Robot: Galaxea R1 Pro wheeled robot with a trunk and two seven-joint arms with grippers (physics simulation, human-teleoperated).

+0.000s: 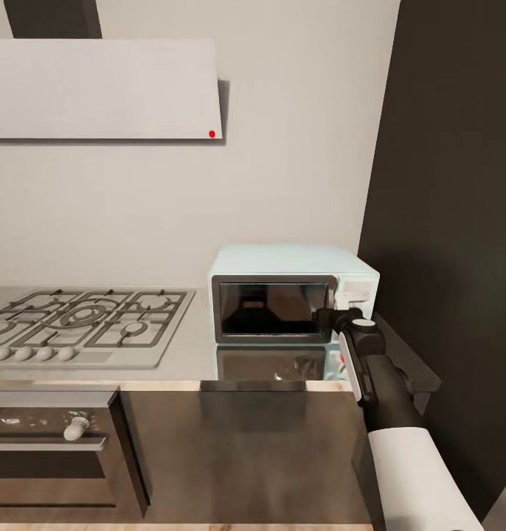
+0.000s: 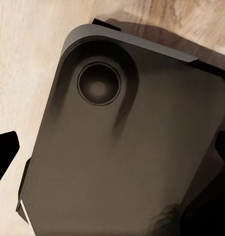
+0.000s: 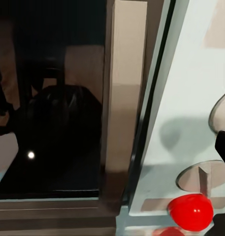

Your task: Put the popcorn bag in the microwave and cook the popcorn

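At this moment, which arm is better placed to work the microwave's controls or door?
Right. The right gripper is already at the microwave, by the seam between the dark glass door and the control panel, with the round red light close by. The left wrist camera looks down at the robot's base over the wood floor.

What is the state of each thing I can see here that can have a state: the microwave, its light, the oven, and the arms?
Pale mint-blue boxy microwave: dark glass door shut, standing on the light grey countertop.
Round red light on the microwave's panel: red.
Steel oven under the gas hob: door shut.
Right gripper: at the door's right edge; open or shut cannot be told.
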